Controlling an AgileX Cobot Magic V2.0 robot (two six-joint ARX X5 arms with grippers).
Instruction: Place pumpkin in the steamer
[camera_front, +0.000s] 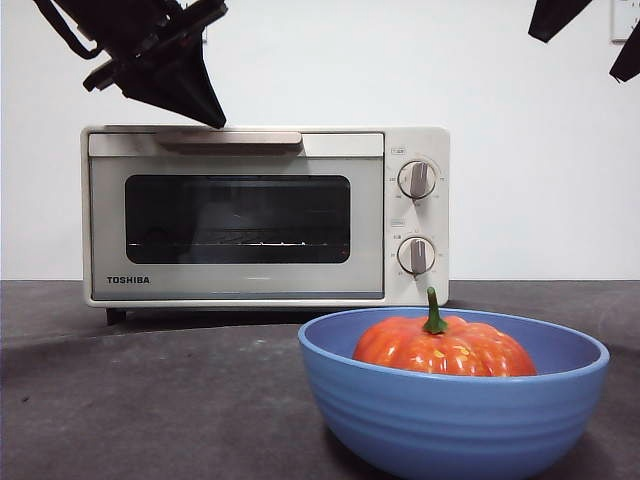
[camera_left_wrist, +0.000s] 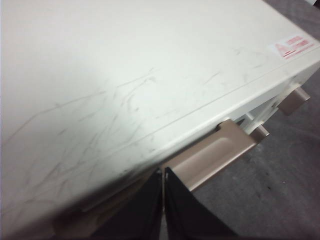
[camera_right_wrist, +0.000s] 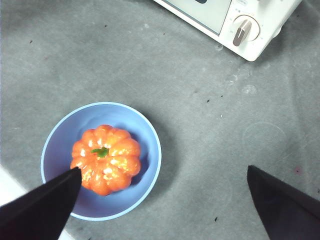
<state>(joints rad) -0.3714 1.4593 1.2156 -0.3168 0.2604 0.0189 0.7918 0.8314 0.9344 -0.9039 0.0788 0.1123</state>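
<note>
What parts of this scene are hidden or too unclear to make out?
- Pumpkin: in the front view its lower half is hidden behind the blue bowl's rim.
- Steamer interior: the dark glass door shows only a faint rack.
- Knob markings: too small to read in the front view.
- Steamer handle: in the left wrist view, partly covered by the left gripper.
- Right gripper: its jaws are cut off by the picture's bottom edge.

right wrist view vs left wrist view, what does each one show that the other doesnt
Only the right wrist view shows the pumpkin sitting in the blue bowl, with the right gripper open and high above the table. Only the left wrist view shows the steamer's scuffed top and bar handle, with the left gripper shut just over that handle. Both show part of the steamer and the grey tabletop.
</note>
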